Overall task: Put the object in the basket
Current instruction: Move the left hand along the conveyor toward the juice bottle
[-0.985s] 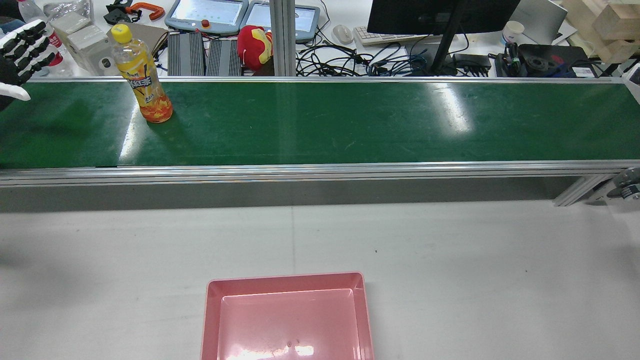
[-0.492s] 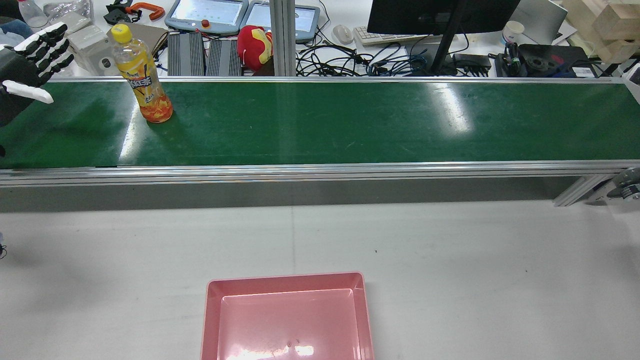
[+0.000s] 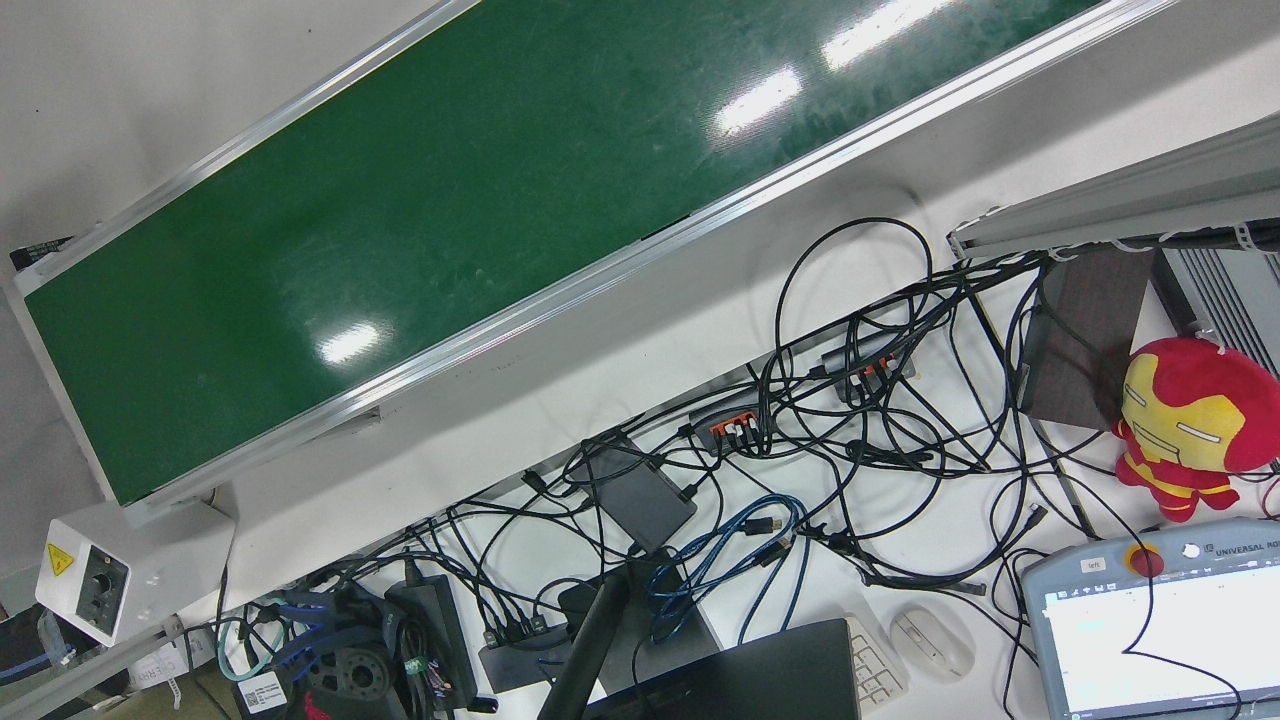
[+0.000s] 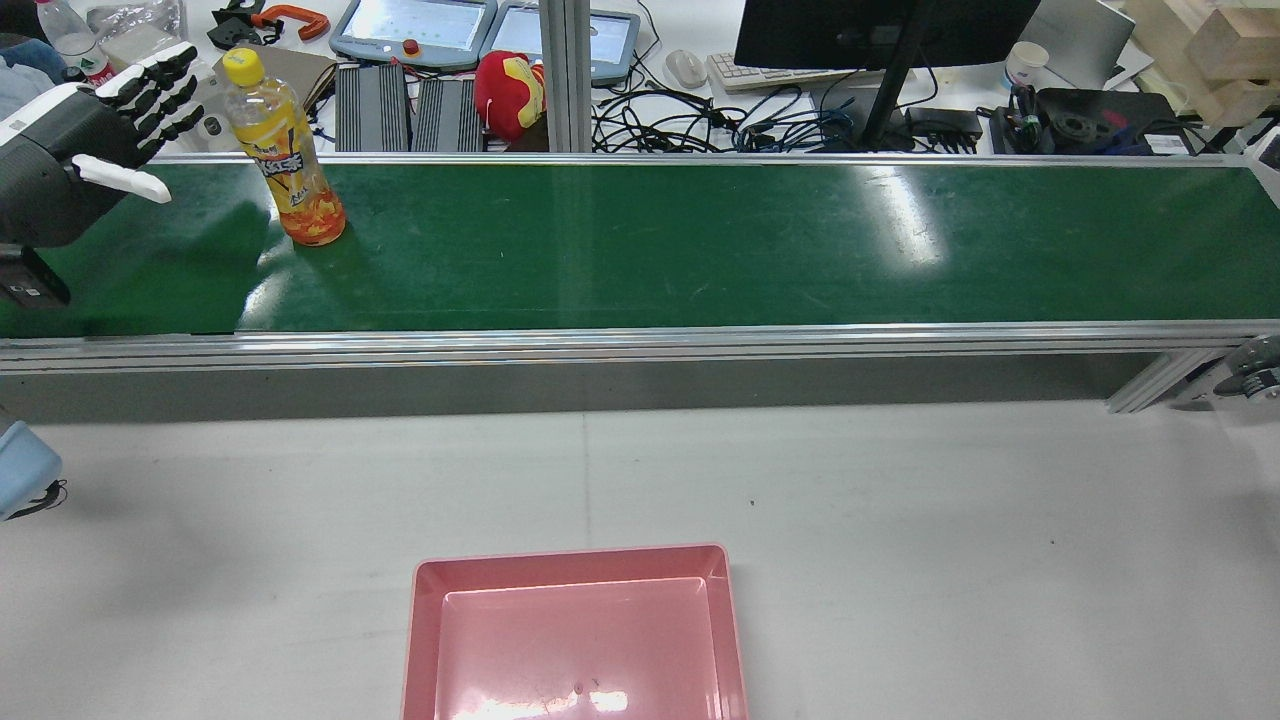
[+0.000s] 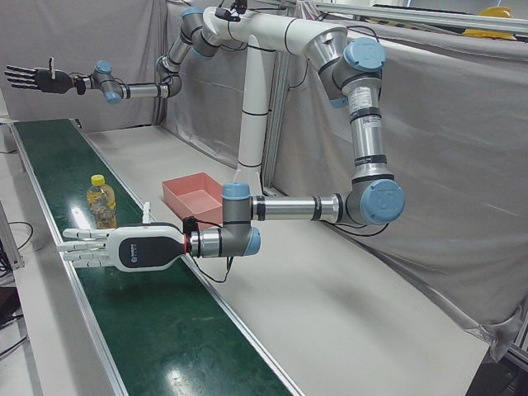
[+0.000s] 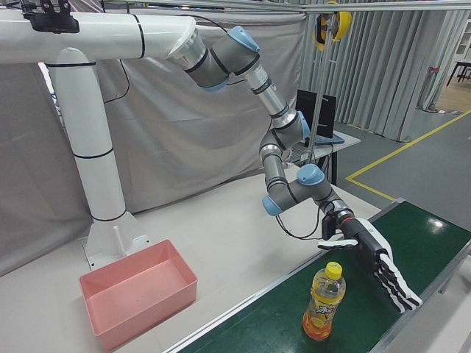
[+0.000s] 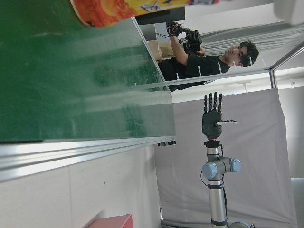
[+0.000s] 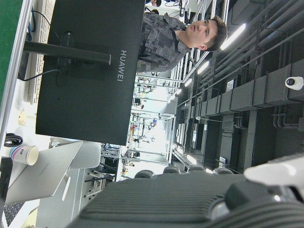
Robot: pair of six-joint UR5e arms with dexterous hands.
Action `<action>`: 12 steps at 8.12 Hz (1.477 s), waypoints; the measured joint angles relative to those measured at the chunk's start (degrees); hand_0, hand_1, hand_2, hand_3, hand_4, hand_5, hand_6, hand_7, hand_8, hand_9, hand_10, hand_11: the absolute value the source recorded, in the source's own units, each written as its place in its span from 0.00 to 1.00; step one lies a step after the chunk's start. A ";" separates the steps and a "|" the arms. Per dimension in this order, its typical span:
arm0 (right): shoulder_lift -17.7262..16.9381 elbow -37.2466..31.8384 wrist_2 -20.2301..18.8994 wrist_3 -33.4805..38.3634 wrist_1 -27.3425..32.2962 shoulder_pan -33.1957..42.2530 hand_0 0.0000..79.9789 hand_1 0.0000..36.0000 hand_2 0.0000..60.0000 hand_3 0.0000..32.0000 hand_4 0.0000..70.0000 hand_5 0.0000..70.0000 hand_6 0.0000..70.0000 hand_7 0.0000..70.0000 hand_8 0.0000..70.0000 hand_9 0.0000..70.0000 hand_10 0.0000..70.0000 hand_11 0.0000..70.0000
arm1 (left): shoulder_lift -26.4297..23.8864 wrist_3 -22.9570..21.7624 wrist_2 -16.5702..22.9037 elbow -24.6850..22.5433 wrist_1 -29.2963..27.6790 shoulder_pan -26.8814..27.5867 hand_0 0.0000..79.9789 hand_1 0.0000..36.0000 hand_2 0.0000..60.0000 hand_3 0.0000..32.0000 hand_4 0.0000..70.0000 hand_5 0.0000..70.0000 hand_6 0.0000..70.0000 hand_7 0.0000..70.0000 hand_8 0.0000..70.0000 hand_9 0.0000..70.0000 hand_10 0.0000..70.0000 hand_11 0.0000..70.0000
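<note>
A yellow-capped bottle (image 4: 285,150) of orange drink stands upright on the green conveyor belt (image 4: 640,245), with the robot's left hand (image 4: 95,145) flat and fingers spread just beside it, not touching.

The bottle sits near the belt's left end in the rear view, about midway between the rails. The pink basket (image 4: 575,632) lies well apart from it on the grey table (image 4: 900,520), across the belt's near rail, and holds nothing. The right hand (image 5: 33,78) hangs high over the belt's other end, fingers spread wide, gripping nothing. Behind the belt a desk carries tangled cables (image 3: 850,400), a red-and-yellow plush toy (image 3: 1190,425), a monitor (image 4: 880,30) and a paper cup (image 4: 1025,65).
</note>
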 measured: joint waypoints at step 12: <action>0.00 0.09 -0.03 0.00 0.00 0.05 0.00 0.00 0.00 0.00 0.00 0.00 0.00 0.00 0.00 0.00 0.00 0.00 | -9.76 -0.40 0.13 3.77 4.31 4.18 0.71 0.26 0.00 0.00 0.17 0.22 0.00 0.00 0.03 0.06 0.06 0.12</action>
